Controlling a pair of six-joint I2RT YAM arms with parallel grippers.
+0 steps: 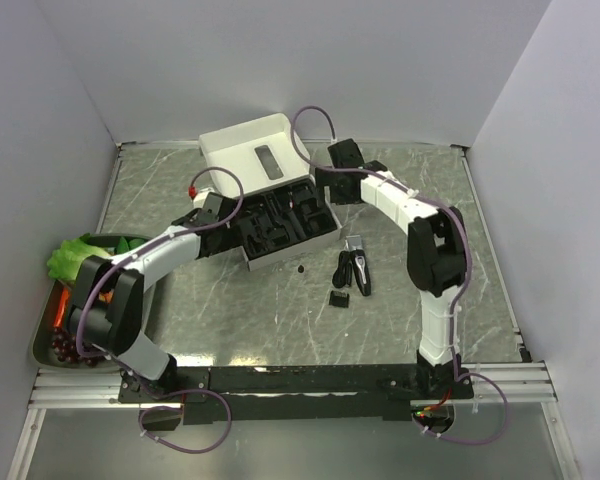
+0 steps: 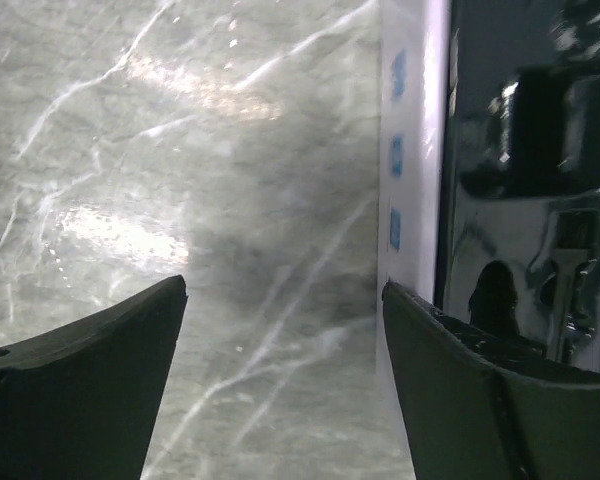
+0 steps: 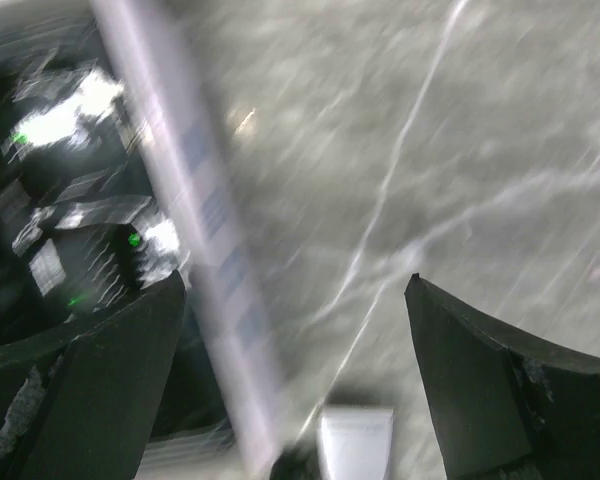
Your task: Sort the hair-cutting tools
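In the top view, a small black comb attachment (image 1: 339,297) lies on the grey marbled surface (image 1: 280,320), right of centre. Just beyond it are the black-and-silver hair clipper (image 1: 359,264), silver end pointing up the frame, and a short black cord (image 1: 342,268) touching the clipper's left side. A tiny dark item (image 1: 300,268) lies apart to the left; I cannot identify it.

At the left edge of the frame, a tray (image 1: 40,342) holds something green and some red pieces.

Further up, at centre, stands the white box (image 1: 325,237) with its black moulded insert (image 1: 280,215). Its lid (image 1: 242,152) is hinged back toward the top of the frame.

The left tool (image 2: 283,290) is released. Its jaws are spread beside the left wall of the box, and the right-hand finger (image 2: 500,400) is over that wall. It holds nothing.

The right tool (image 3: 295,280) is also released. Its jaws straddle the right wall of the box, and nothing is gripped. This view is blurred.
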